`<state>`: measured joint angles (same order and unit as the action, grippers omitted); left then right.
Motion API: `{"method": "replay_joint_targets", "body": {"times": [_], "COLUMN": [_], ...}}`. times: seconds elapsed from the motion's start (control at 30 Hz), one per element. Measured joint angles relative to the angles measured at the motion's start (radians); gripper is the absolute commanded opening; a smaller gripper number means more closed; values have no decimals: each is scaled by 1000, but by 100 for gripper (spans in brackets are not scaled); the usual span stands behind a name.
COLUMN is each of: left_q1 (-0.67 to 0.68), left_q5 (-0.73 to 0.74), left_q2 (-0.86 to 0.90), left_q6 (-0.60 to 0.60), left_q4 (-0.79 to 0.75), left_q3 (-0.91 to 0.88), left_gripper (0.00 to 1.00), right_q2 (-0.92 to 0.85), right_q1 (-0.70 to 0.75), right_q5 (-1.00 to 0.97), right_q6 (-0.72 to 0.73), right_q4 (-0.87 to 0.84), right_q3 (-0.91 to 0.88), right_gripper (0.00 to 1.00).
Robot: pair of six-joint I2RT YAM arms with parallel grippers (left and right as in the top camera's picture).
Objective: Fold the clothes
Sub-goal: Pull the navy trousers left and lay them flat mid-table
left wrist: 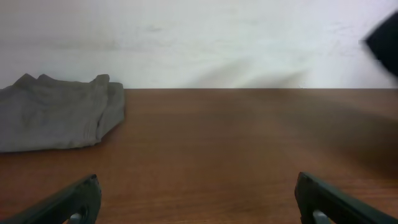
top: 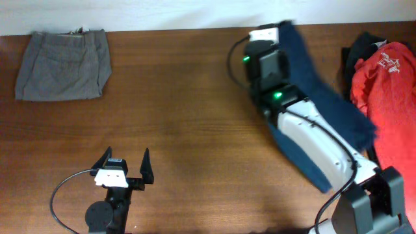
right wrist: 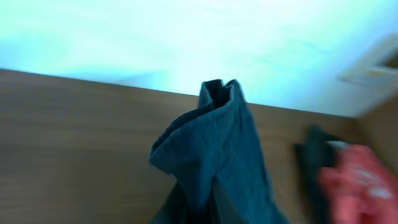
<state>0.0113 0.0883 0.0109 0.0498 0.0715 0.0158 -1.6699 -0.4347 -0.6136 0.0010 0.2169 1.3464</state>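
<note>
Navy-blue shorts (top: 311,71), pinched between the right fingers (right wrist: 219,210), drape above the bench (top: 195,97); the left fingers (top: 146,162) stand spread wide.

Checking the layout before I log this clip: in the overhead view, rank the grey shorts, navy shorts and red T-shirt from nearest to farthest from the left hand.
From the left hand:
1. The grey shorts, at the far left corner of the table.
2. The navy shorts, right of centre.
3. The red T-shirt, at the right edge.
</note>
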Motion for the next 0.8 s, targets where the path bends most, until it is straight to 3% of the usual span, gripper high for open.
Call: {"method": "replay_joint_targets", "body": {"times": [0.2, 0.4, 0.73, 0.8], "left_q1": [0, 0, 0, 0], "left_q5": [0, 0, 0, 0], "left_q2": [0, 0, 0, 0], "left_q6": [0, 0, 0, 0], "left_q4": [0, 0, 0, 0], "left_q3": [0, 0, 0, 0], "left_gripper": [99, 99, 99, 99], "right_q2": [-38, -199, -327, -327], "right_q1": [-123, -208, -399, -428], "right_q5": [177, 393, 552, 573], "right_q6": [220, 409, 528, 537], "right_q4": [-8, -35, -122, -157], "right_q3": [3, 8, 8, 8], "right_gripper": [5, 5, 5, 13]}}
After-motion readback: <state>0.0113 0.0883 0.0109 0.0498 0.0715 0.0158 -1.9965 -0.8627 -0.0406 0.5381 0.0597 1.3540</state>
